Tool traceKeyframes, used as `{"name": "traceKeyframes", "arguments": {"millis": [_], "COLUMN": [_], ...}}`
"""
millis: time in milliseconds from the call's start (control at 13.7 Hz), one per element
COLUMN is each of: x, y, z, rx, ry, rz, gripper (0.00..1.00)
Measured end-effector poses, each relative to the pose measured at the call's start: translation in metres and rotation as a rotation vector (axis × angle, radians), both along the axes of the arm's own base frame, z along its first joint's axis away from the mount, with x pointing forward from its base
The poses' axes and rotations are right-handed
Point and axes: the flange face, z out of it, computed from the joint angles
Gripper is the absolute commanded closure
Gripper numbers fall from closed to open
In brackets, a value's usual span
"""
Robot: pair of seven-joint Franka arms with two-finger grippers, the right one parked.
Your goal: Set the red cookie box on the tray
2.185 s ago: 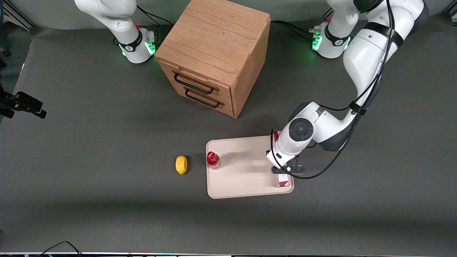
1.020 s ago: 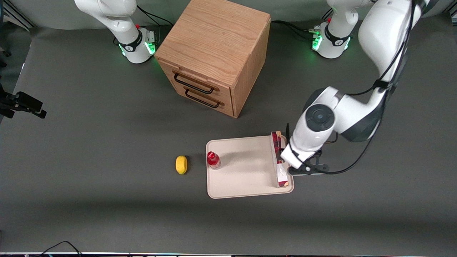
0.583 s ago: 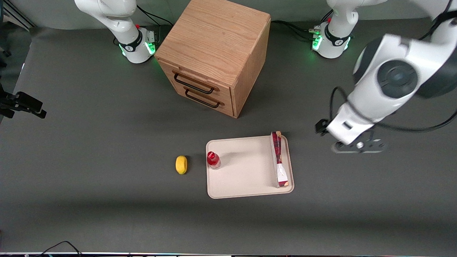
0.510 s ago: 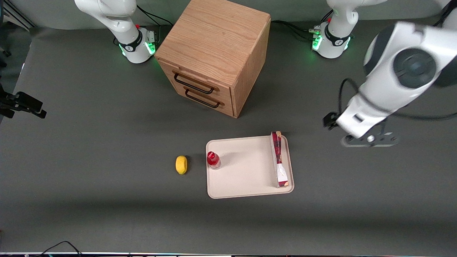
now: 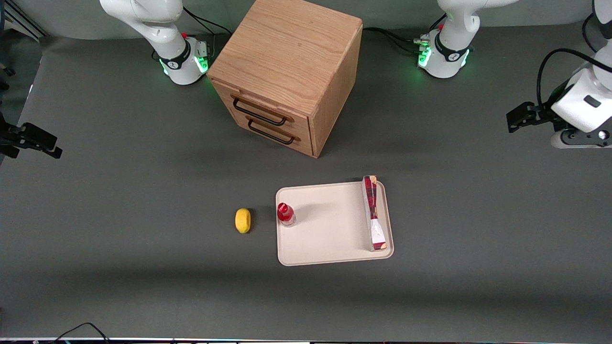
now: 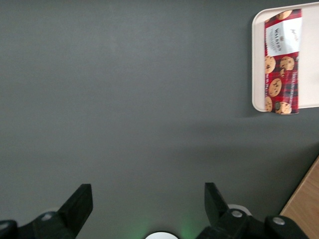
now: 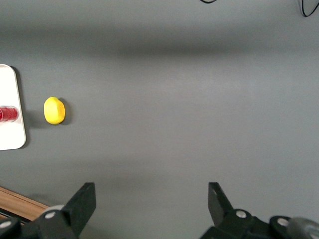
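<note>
- Wrist view: red cookie box [image 6: 282, 61] reads "Walkers", lying on the tray [image 6: 256, 59].
- gripper [image 6: 148, 209] fingers [image 6: 79, 206] spread wide, holding nothing, well away from the box.

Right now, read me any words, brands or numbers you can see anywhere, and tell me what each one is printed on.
"WALKERS": dark lettering on a white patch of the red cookie box, which lies on the tray.
Smaller print under that name and along the box's edge: too small to read.
Small red-capped bottle: no readable label.
Wooden drawer cabinet, lemon: no text.
The gripper, open over bare table toward the working arm's end: no text.
</note>
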Motion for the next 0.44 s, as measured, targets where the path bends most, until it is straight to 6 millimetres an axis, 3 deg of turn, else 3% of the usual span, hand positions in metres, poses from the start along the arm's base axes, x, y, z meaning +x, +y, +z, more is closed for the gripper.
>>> {"name": "traceKeyframes", "arguments": {"millis": [437], "x": [0.0032], "y": [0.0029], "z": [-0.0065], "rx": [-0.005], "ry": [-0.028], "rz": [0.002], "gripper": [0.00]}}
